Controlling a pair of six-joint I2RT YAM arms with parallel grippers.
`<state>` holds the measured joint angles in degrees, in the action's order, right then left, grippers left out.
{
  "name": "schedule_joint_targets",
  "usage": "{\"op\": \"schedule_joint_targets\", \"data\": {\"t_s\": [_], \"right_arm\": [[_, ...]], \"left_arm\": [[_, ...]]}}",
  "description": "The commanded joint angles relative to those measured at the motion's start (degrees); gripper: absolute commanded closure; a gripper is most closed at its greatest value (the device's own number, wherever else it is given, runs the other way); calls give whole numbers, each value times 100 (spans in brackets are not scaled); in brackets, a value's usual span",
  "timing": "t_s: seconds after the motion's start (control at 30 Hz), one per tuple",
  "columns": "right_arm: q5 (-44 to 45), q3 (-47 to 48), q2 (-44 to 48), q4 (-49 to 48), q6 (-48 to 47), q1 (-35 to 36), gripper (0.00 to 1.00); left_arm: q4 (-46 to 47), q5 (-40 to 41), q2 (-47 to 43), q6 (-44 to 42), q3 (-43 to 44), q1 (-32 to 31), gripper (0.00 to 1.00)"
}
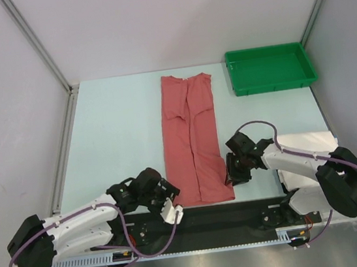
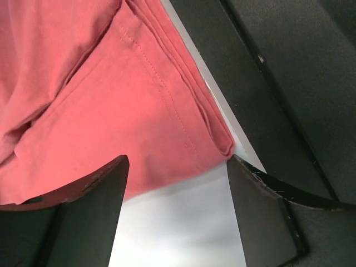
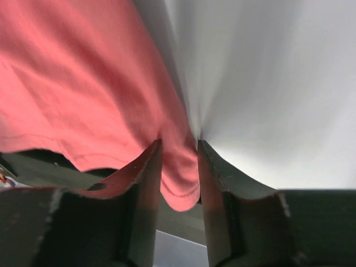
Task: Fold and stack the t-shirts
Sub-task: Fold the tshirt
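Observation:
The salmon-red t-shirt [image 1: 191,138] lies folded lengthwise into a long strip down the middle of the table. My right gripper [image 1: 232,178] is at its near right corner. In the right wrist view my right gripper [image 3: 179,146] is partly open around the shirt's edge. My left gripper [image 1: 173,205] is at the near left corner. In the left wrist view it [image 2: 177,167] is open over bare table, with the shirt's corner [image 2: 111,100] just ahead of the fingertips. The white t-shirt [image 1: 308,144] lies at the right, partly under my right arm.
An empty green tray [image 1: 271,86] stands at the back right. The black base rail [image 1: 242,214] runs along the table's near edge, close in front of the shirt's hem. Grey walls with metal posts enclose the table.

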<state>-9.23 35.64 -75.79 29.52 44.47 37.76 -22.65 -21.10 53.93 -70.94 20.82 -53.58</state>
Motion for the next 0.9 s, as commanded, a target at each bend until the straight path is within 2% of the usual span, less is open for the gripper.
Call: {"op": "schedule_joint_targets", "data": {"t_s": [0.0, 0.07, 0.2, 0.3, 0.4, 0.43, 0.47, 0.5, 0.53, 0.6, 0.73, 0.8, 0.87], "right_arm": [[-96, 14, 459, 449, -9, 135, 61], [-87, -188, 818, 554, 158, 162, 56], [-183, -645, 1224, 345, 640, 249, 53], [-298, -909, 1172, -147, 870, 320, 53], [-324, -883, 927, -481, 906, 416, 54], [-351, -866, 865, -534, 880, 443, 57], [-386, -857, 794, -604, 888, 513, 71], [-491, -848, 742, -596, 906, 548, 79], [-526, -857, 706, -570, 958, 627, 90], [-605, -874, 767, -439, 1046, 908, 97], [-922, -840, 1240, -87, 1240, 1234, 100], [-992, -717, 1417, 246, 1249, 1304, 100], [-993, -462, 1611, 598, 1135, 1269, 100]], "left_arm": [[-37, 151, 179, -148, -192, -179, 23], [-55, 89, 205, -236, -210, -293, 25], [357, 220, 240, -341, -403, -565, 29], [464, 212, 328, -579, -509, -592, 38], [236, 98, 329, -728, -517, -601, 54], [79, 71, 285, -763, -517, -609, 60], [-19, 10, 198, -764, -491, -618, 74], [-124, -34, 144, -712, -456, -627, 82], [-343, -86, 100, -546, -412, -627, 93], [-546, -183, -93, -351, -254, -627, 100], [-1064, -315, -541, 175, -69, -627, 100], [-1101, -359, -804, 448, -8, -636, 100], [-838, -176, -928, 1132, 80, -610, 100]]}}
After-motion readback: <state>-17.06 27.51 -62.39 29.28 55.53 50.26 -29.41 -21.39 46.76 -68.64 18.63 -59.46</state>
